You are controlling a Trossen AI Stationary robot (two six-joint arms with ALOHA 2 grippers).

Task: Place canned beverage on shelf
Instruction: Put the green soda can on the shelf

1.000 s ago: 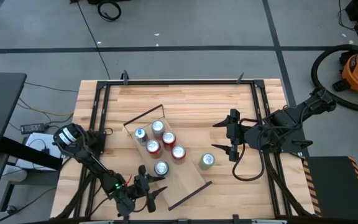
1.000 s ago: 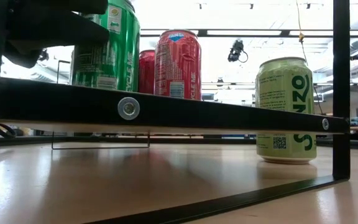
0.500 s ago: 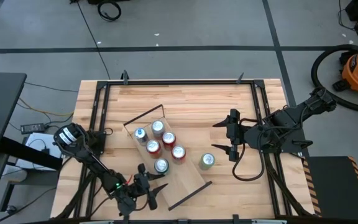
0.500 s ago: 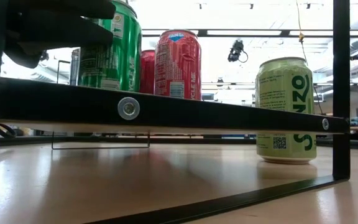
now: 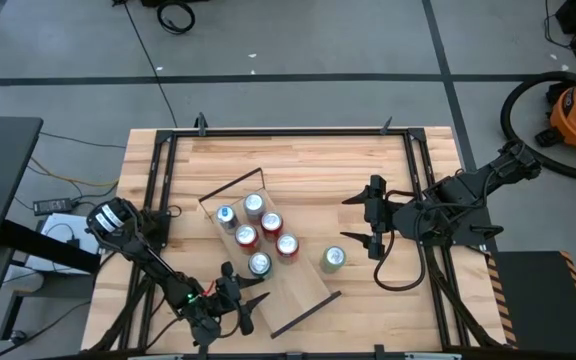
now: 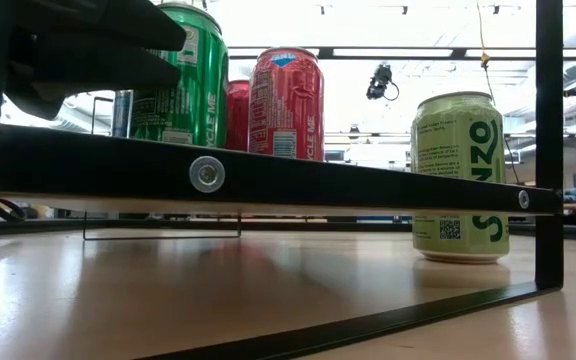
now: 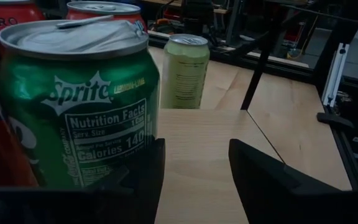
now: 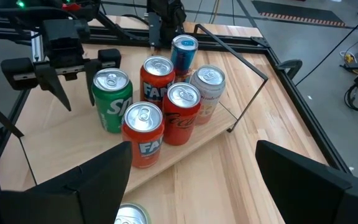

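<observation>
Your last can (image 5: 333, 259), pale green and upright on the table (image 5: 308, 165) just beside the shelf (image 5: 303, 285), stands nearer the released right tool (image 5: 365, 224) than the released left tool (image 5: 246, 308) in front of the shelf's green can (image 5: 259, 267).

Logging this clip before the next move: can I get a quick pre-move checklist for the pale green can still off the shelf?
1. Pale green can upright on the table, beside the shelf: ok.
2. Free room at the shelf's near end: ok.
3. Right claw open and empty: ok.
4. Left claw open, off the Sprite can: ok.
5. Six cans standing on the shelf: ok.
6. Left claw clear of the placing path: cannot tell.
</observation>
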